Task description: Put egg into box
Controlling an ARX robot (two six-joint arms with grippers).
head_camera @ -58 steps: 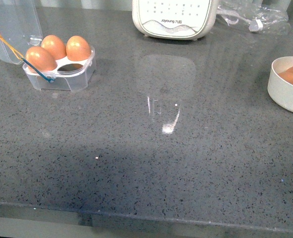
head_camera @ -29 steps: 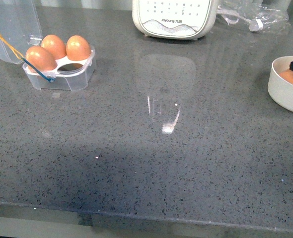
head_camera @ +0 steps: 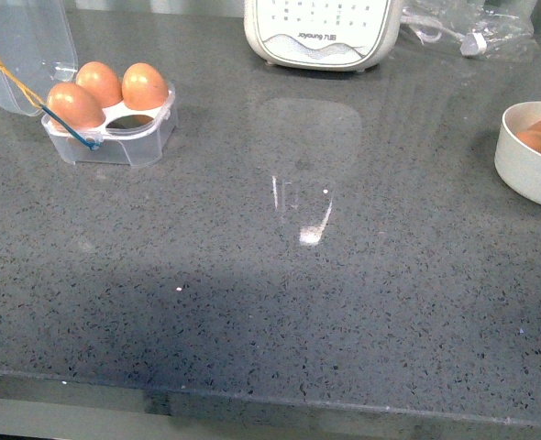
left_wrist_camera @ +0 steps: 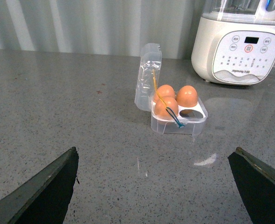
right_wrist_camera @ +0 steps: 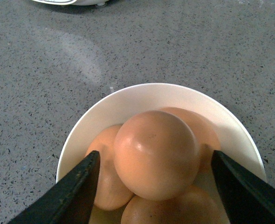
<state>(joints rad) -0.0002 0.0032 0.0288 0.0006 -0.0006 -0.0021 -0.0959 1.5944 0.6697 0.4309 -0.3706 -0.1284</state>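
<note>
Our right gripper point(right_wrist_camera: 154, 156) hangs over the bowl point(right_wrist_camera: 128, 100), jaws spread either side of the top egg point(right_wrist_camera: 156, 140) — not touching it; our left gripper point(left_wrist_camera: 154, 154), splayed wide, faces the box point(left_wrist_camera: 179, 122).

The bench point(head_camera: 344, 302) looks like grey speckled stone, polished enough to throw glare. The box point(head_camera: 124, 147) is clear, glossy plastic. The egg point(right_wrist_camera: 156, 154) has a smooth orange-brown shell with a soft sheen. The bowl point(right_wrist_camera: 128, 98) is smooth and off-white, perhaps ceramic, perhaps plastic. The appliance point(head_camera: 321, 32) has a glossy cream plastic shell.
</note>
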